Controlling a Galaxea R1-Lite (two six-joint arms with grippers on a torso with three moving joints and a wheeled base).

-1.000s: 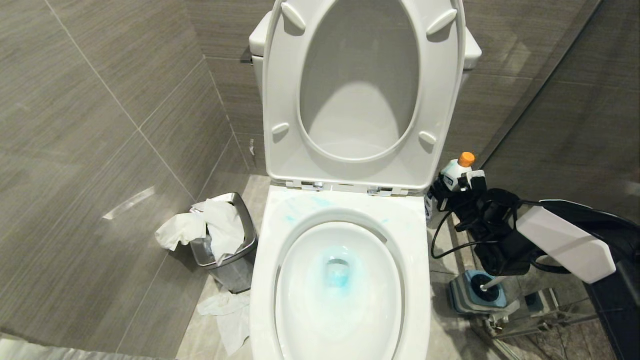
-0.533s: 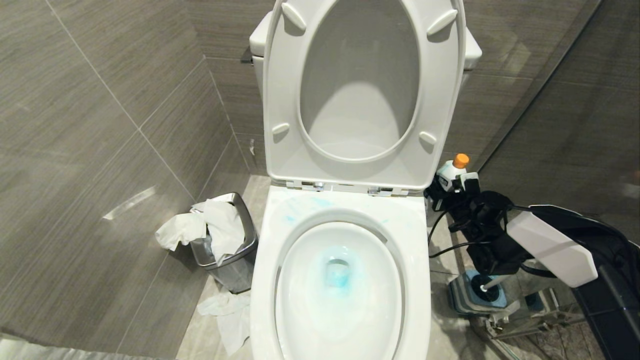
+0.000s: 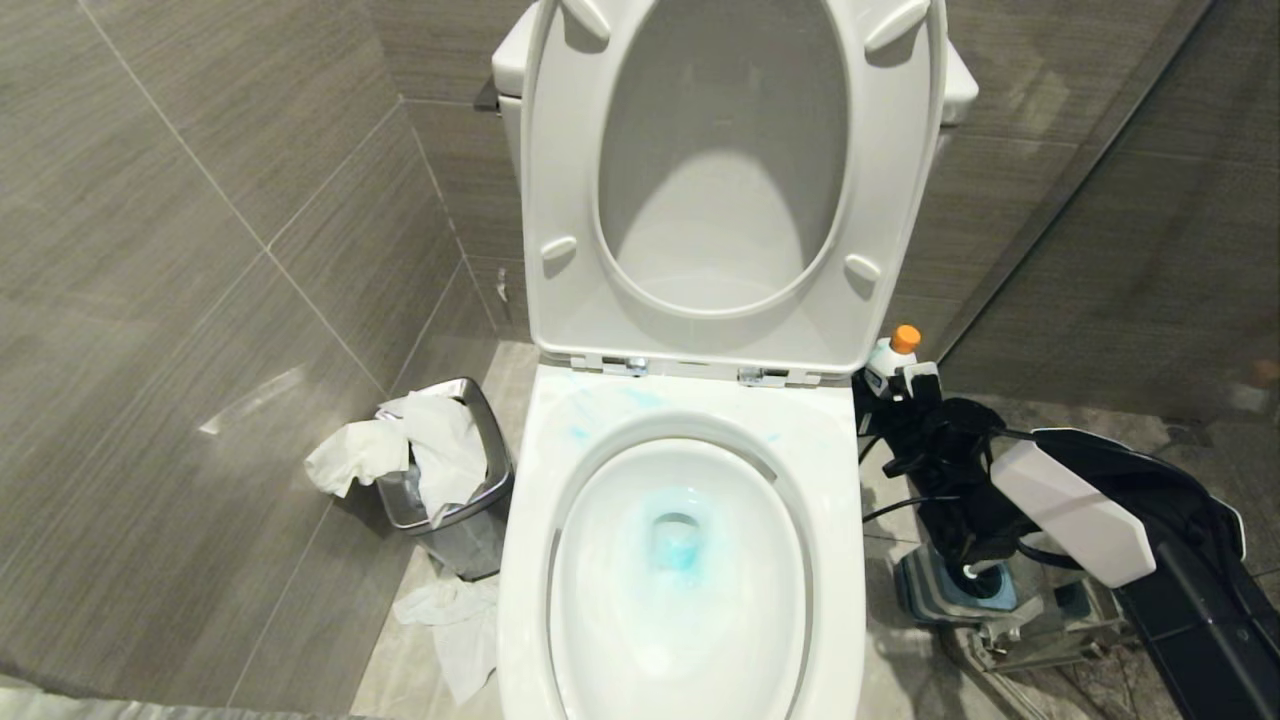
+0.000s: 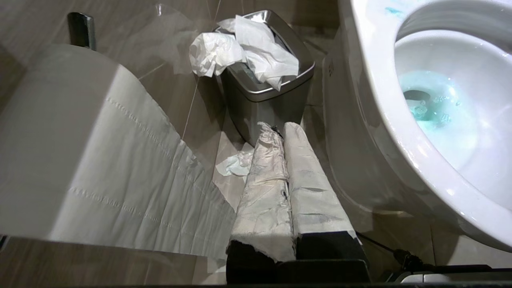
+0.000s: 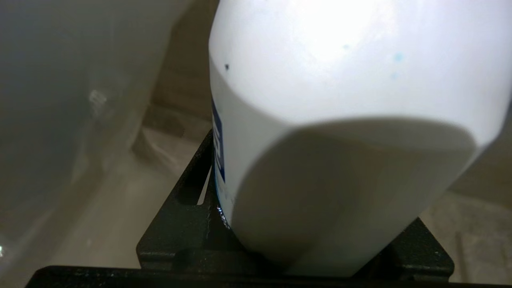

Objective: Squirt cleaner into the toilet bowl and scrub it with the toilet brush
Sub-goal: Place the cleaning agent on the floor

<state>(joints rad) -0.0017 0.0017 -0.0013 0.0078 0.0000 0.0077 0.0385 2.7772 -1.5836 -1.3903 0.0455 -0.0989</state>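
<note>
White ceramic toilet bowl (image 3: 680, 480) stood lengthwise toward the camera, seat raised, blue cleaner (image 3: 676, 545) tinting its water. Above the grey tiled floor to its right, the right gripper's (image 3: 900, 385) fingers clasped an upright orange-capped bottle (image 3: 892, 352). Nearby, the toilet brush (image 3: 968, 573) sat in its holder (image 3: 935, 595). Left gripper (image 4: 284, 136) fingers closed.

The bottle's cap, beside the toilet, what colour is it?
Orange, on the white bottle that the right pincer holds; clearest in the head view.

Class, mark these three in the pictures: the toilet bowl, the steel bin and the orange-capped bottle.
toilet bowl (image 3: 812, 440): head view, right side of its rim.
steel bin (image 4: 264, 102): left wrist view, its front wall.
orange-capped bottle (image 3: 906, 338): head view, its cap.
</note>
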